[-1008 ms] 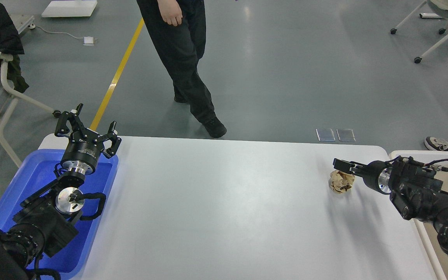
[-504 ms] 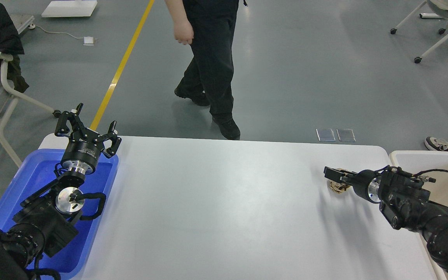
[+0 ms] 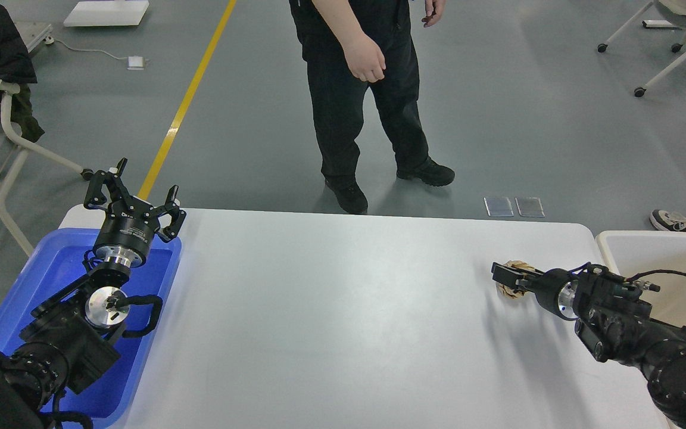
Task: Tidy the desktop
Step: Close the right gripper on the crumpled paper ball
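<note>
Item: crumpled paper ball (image 3: 511, 291) on counter (image 3: 343, 310); right pincer (image 3: 505, 279) over it, grasp undeterminable. Left pincer (image 3: 131, 193) released. Risk: light ball rolling from a glancing pinch.

Robotics lab, grey floor (image 3: 498, 119), yellow floor line (image 3: 191, 98), wheeled chairs (image 3: 664, 42)

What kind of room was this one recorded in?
Probably a robotics lab or open workshop: grey floor with a yellow line, wheeled chairs, a bystander beyond the white desktop, and sorting bins, one blue, beside it.
</note>
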